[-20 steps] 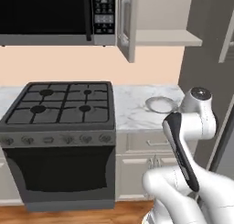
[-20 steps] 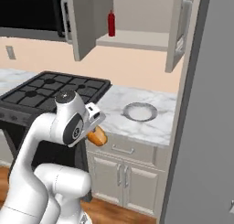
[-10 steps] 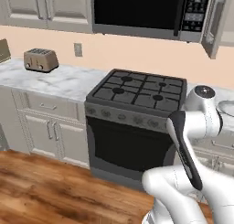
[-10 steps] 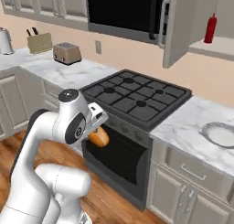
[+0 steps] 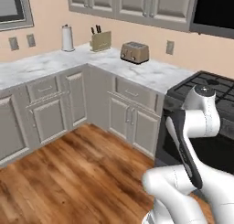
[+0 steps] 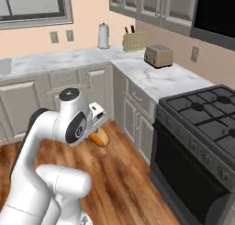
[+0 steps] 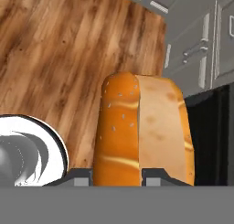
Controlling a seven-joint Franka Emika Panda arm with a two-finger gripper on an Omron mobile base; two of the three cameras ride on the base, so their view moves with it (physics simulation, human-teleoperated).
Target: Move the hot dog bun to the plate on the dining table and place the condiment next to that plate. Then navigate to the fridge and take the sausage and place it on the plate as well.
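So the gripper [image 7: 117,173] is clamped on the hot dog bun [image 7: 144,129], which stands up between the finger tips in the hand view, above the wood floor [image 7: 59,49]. From the right base view the bun [image 6: 99,138] pokes out just under the arm's hand, hanging in front of the wood floor. A toaster [image 5: 134,52], knife block [image 5: 101,40] and paper towel roll [image 5: 67,38] sit on the marble counter [image 5: 151,74], with the stove [image 6: 206,127] off to the right.
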